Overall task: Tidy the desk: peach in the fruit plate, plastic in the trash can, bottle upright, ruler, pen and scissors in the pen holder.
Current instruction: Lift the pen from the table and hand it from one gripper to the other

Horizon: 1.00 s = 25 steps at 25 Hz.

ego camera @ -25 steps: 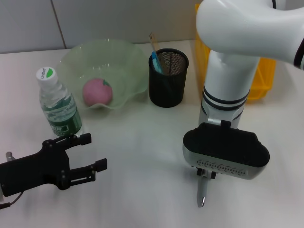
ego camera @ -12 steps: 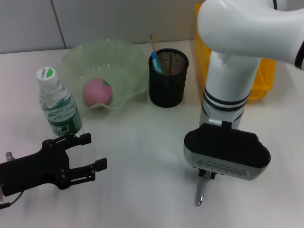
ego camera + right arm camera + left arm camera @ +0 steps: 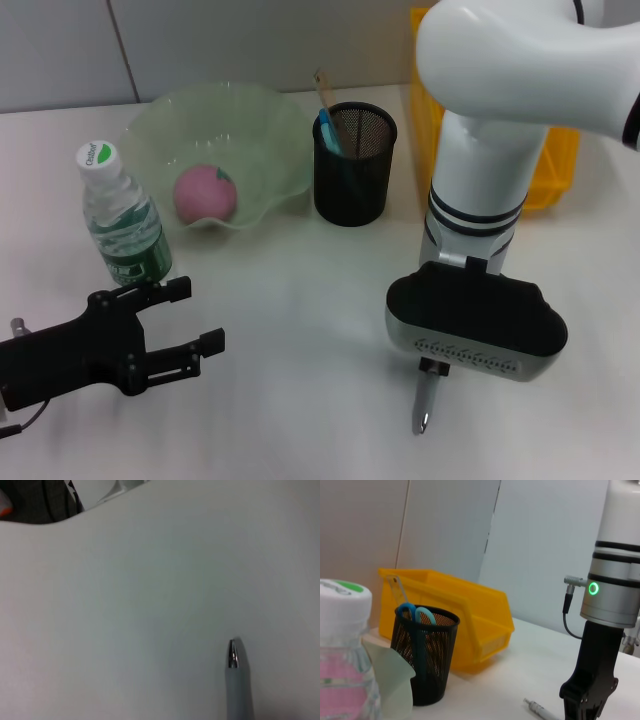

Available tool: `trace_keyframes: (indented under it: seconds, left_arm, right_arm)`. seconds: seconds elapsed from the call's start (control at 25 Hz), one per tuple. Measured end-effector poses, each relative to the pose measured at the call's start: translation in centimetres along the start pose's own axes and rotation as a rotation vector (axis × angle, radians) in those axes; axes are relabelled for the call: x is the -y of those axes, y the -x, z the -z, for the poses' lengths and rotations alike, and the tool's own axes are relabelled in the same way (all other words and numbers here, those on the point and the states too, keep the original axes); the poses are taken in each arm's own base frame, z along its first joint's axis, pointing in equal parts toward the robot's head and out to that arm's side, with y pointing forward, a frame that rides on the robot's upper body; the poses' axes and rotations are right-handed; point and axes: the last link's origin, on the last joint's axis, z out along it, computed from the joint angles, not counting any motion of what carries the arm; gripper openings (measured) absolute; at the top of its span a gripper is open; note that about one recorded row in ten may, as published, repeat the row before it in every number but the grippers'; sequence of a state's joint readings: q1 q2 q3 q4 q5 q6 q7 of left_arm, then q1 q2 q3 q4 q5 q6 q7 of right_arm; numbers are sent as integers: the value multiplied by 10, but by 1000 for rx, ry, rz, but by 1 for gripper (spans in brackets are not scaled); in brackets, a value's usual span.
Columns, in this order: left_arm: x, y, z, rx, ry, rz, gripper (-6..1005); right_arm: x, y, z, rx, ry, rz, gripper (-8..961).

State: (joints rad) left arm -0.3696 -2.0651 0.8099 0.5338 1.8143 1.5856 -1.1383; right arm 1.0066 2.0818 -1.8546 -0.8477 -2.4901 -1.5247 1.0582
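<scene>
The pink peach point(image 3: 205, 192) lies in the green fruit plate point(image 3: 270, 130). The water bottle point(image 3: 122, 220) stands upright beside the plate. The black mesh pen holder point(image 3: 354, 175) holds the ruler point(image 3: 323, 87) and the blue-handled scissors point(image 3: 329, 132). The silver pen point(image 3: 423, 405) sticks out from under my right gripper point(image 3: 432, 368), near the table's front. In the left wrist view, that gripper point(image 3: 589, 700) looks shut over the pen's end point(image 3: 540, 710). My left gripper point(image 3: 195, 318) is open and empty in front of the bottle. The bottle and the yellow bin are plastic.
The yellow bin point(image 3: 560, 165) stands at the back right, behind my right arm point(image 3: 480, 200). The white table point(image 3: 300, 300) is bare between the two grippers.
The pen's tip has shifted slightly to the left with my right gripper. My left arm has barely moved.
</scene>
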Motion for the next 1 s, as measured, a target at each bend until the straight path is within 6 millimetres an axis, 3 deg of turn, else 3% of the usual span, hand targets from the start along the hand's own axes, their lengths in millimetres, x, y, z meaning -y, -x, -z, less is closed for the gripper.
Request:
trace_keyframes:
  seconds: [0.2,0.36,0.56,0.8,1.0]
  left_arm:
    - [-1,-2,1,-31,-3,-1,766]
    - [-5,-6,2,-81,5,-27,765]
    - [-8,-9,3,-114,13,-54,764]
    - [-17,-14,4,-165,65,-94,763]
    - [-23,-16,8,-206,80,-123,762]
  right_arm:
    - [5,-2,8,0,-56,-73,117]
    - [7,-7,35,88,-183,-223,117]
    - [0,-9,56,217,-347,-378,117]
    - [-17,-11,63,375,-461,-567,117]
    - [-41,-15,51,543,-543,-778,117]
